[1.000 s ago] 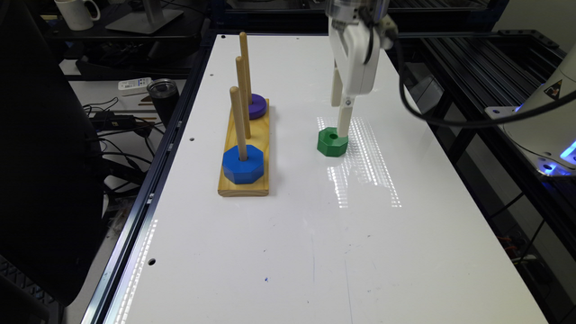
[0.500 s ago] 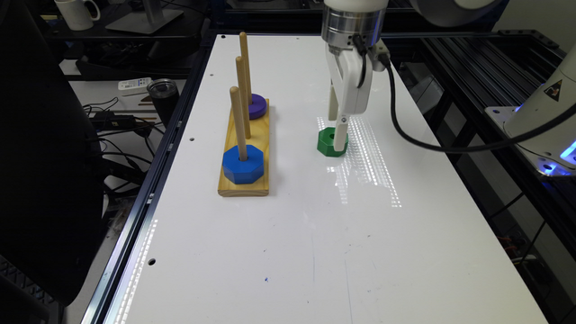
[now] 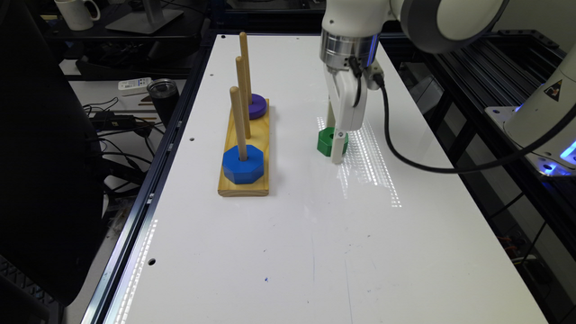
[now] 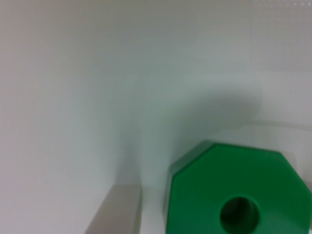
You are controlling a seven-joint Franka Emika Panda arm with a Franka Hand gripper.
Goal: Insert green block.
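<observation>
White worktop [image 3: 279, 252] carries the green block [image 3: 327, 140], likely light, rigid, smooth; fingers [image 4: 114, 212] spread astride its flat sides, the best hold

Green block [image 3: 327, 140] [image 4: 239, 195], octagonal, round centre hole, flat on white table [image 3: 279, 234]

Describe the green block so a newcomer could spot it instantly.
On the white table, look toward the exterior view's right of the wooden peg board. The green block lies flat there beneath the gripper, the one octagon not on a peg.
</observation>
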